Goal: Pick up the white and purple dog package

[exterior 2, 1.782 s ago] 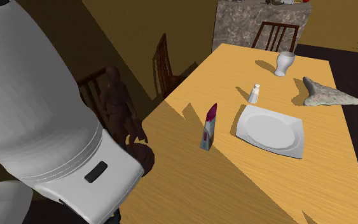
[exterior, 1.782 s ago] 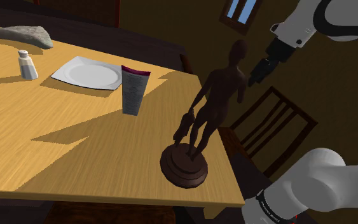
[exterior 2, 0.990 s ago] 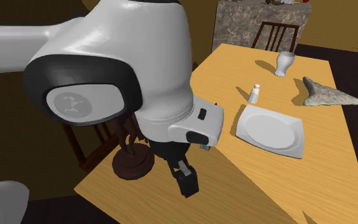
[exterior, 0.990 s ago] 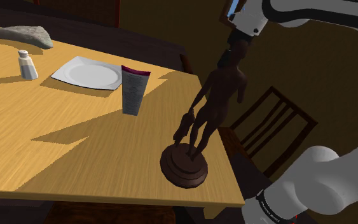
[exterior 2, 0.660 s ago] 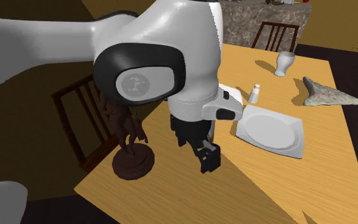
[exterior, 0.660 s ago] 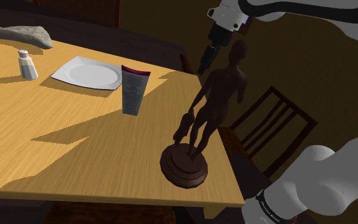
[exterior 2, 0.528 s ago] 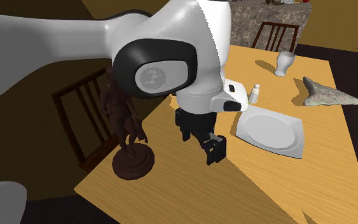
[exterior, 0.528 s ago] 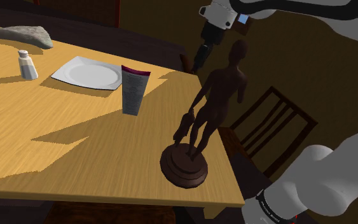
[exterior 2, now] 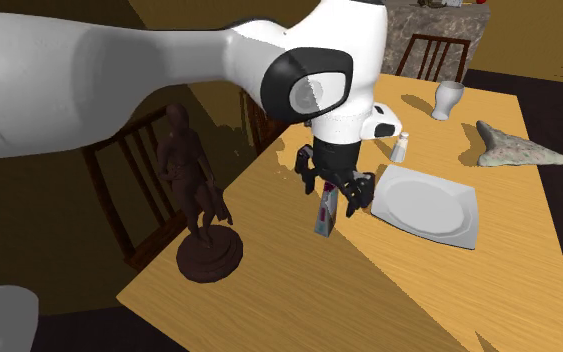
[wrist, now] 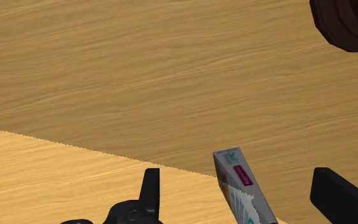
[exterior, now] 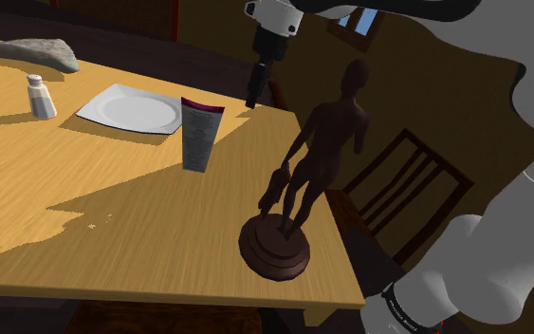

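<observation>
Package (exterior: 199, 135) standing upright on table (exterior: 113, 223), near plate (exterior: 132, 109). Gripper (exterior 2: 333, 190) hovering over it, fingers (wrist: 334, 194) spread wide, seemingly not touching. Statue (exterior: 326, 152) standing at table corner.

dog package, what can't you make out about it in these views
Shoulder view: the package print is too small to read; no dog can be made out.
Second exterior view: the open gripper hides part of its top.
Wrist view: the bottom edge cuts off its upper part, so its purple top is unseen.
</observation>
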`<state>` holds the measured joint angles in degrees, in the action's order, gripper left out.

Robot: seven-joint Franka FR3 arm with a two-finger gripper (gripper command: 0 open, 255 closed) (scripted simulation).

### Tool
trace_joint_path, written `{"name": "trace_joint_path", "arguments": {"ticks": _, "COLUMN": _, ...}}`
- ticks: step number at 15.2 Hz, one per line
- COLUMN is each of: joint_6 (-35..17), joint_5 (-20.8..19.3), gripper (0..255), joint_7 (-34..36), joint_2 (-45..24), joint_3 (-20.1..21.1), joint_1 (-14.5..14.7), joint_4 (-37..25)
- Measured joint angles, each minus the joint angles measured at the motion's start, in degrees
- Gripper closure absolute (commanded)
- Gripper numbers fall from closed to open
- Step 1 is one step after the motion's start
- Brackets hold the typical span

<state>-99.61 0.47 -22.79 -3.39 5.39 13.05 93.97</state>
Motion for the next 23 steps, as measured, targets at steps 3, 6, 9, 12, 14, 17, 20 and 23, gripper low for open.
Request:
{"name": "trace_joint_path", "arguments": {"ticks": 3, "joint_6": 1.9, "joint_5": -0.9, "gripper": 0, "joint_7": -1.3, "joint_2": -6.6, "joint_3": 1.5, "joint_1": 1.7, "joint_4": -7.9}}
{"name": "trace_joint_path", "arguments": {"ticks": 6, "joint_6": 3.9, "joint_5": -2.1, "gripper": 0, "joint_7": -2.3, "joint_2": -12.7, "joint_3": 3.0, "joint_1": 3.8, "joint_4": -15.4}}
{"name": "trace_joint_path", "arguments": {"ticks": 9, "joint_6": 5.3, "joint_5": -3.0, "gripper": 0, "joint_7": -3.5, "joint_2": -17.2, "joint_3": 4.0, "joint_1": 5.3, "joint_4": -20.7}}
{"name": "trace_joint_path", "arguments": {"ticks": 12, "joint_6": 3.6, "joint_5": -3.1, "gripper": 0, "joint_7": -3.5, "joint_2": -17.3, "joint_3": 4.2, "joint_1": 5.6, "joint_4": -18.9}}
{"name": "trace_joint_path", "arguments": {"ticks": 14, "joint_6": 2.0, "joint_5": -3.1, "gripper": 0, "joint_7": -3.6, "joint_2": -17.4, "joint_3": 4.1, "joint_1": 5.4, "joint_4": -17.5}}
{"name": "trace_joint_path", "arguments": {"ticks": 17, "joint_6": 0.2, "joint_5": -3.1, "gripper": 255, "joint_7": -3.6, "joint_2": -17.1, "joint_3": 4.1, "joint_1": 5.4, "joint_4": -15.5}}
{"name": "trace_joint_path", "arguments": {"ticks": 20, "joint_6": 0.0, "joint_5": -3.1, "gripper": 255, "joint_7": -3.6, "joint_2": -17.2, "joint_3": 4.1, "joint_1": 5.4, "joint_4": -15.4}}
{"name": "trace_joint_path", "arguments": {"ticks": 23, "joint_6": 0.0, "joint_5": -3.1, "gripper": 255, "joint_7": -3.6, "joint_2": -17.2, "joint_3": 4.1, "joint_1": 5.4, "joint_4": -15.4}}
